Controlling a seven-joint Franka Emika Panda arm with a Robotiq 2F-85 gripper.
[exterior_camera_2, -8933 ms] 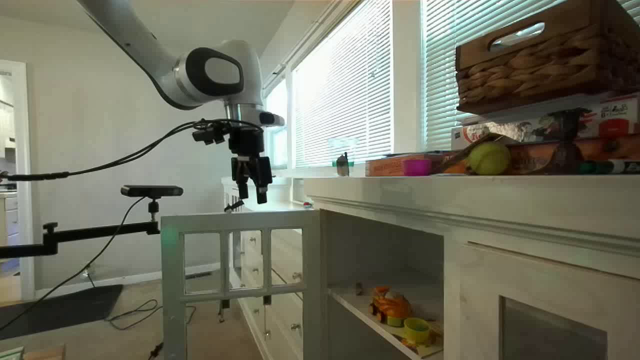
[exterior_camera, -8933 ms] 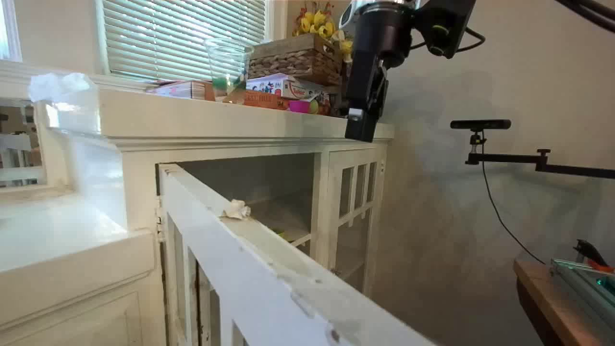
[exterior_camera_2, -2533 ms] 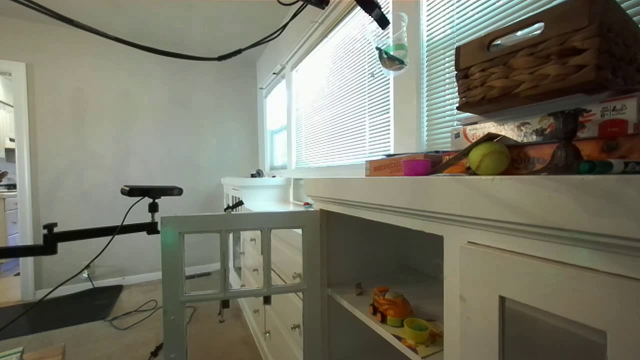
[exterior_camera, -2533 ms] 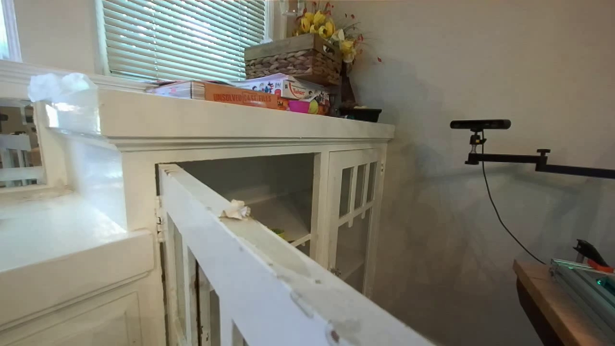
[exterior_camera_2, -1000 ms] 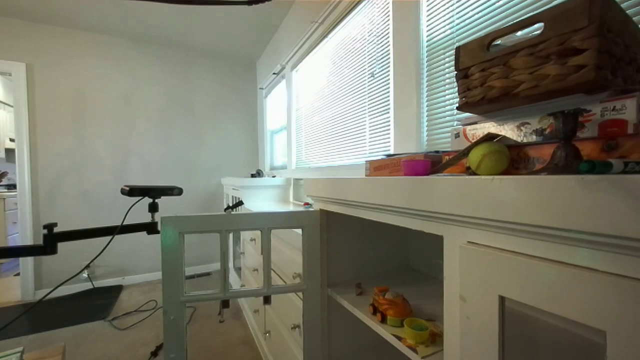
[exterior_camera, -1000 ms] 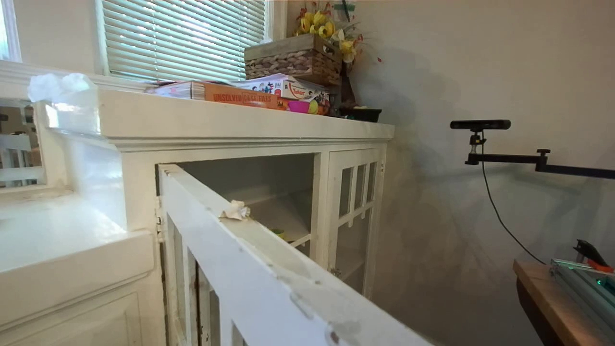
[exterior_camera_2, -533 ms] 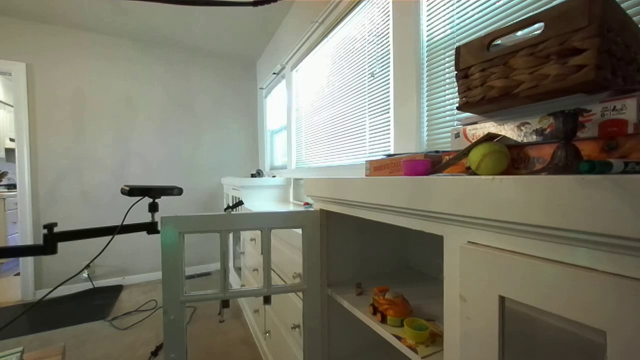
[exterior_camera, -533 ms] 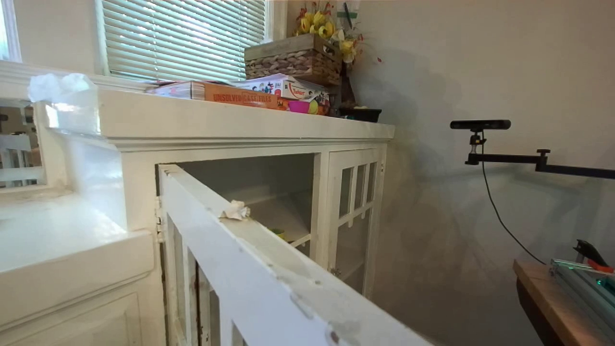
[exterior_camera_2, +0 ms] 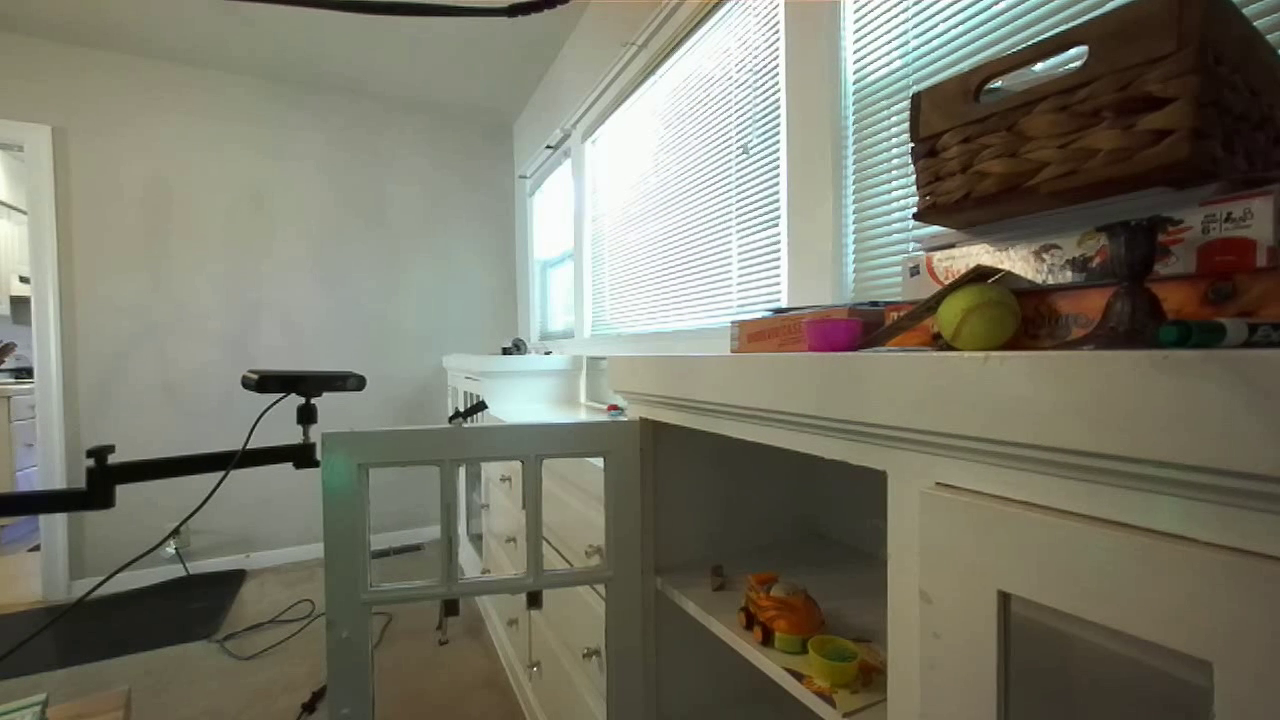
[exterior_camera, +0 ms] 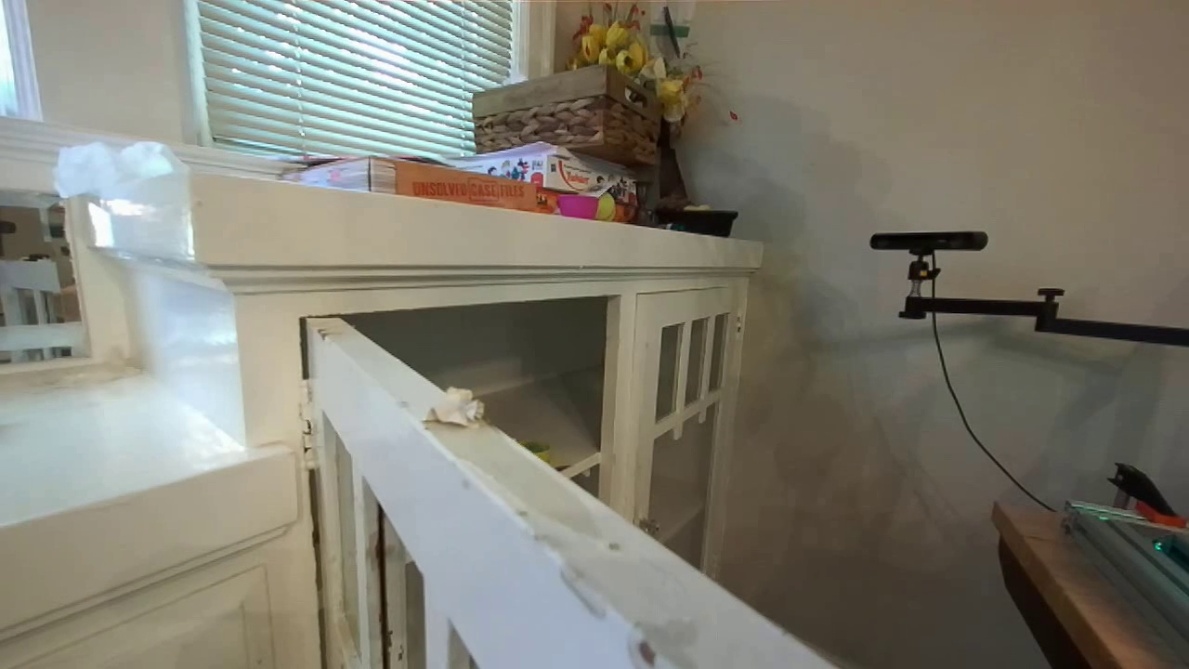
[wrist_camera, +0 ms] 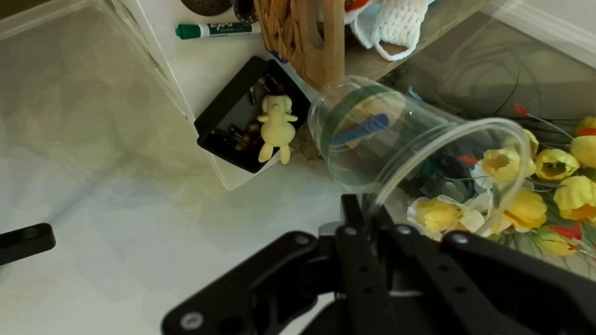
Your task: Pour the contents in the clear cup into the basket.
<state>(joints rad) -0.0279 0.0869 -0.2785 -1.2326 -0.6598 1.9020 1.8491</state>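
Observation:
The clear cup (wrist_camera: 347, 174) is greenish toward its base and hangs in the wrist view. A blue stick-like object (wrist_camera: 365, 129) and a tan piece show through its wall. My gripper (wrist_camera: 369, 211) is shut on the wall at its rim. In an exterior view only the lower part of the cup (exterior_camera: 685, 45) shows at the top edge, before the flowers; its tilt is hard to judge. The brown woven basket (exterior_camera: 567, 116) rests on boxes; in the wrist view its handle end (wrist_camera: 333, 51) lies just beyond the cup's base. White knitted items lie inside. Neither exterior view shows the gripper.
Yellow flowers (wrist_camera: 521, 211) stand close under the cup's rim. A black tray (wrist_camera: 223, 109) with a pale toy figure (wrist_camera: 278, 132) sits at the counter's end, near a green marker (wrist_camera: 219, 30). An open cabinet door (exterior_camera_2: 480, 440) juts out below the counter.
Earlier the cup stood on the counter with my gripper apart. It has since been gripped, lifted and carried toward the flowers. Over the last second it sank slightly.

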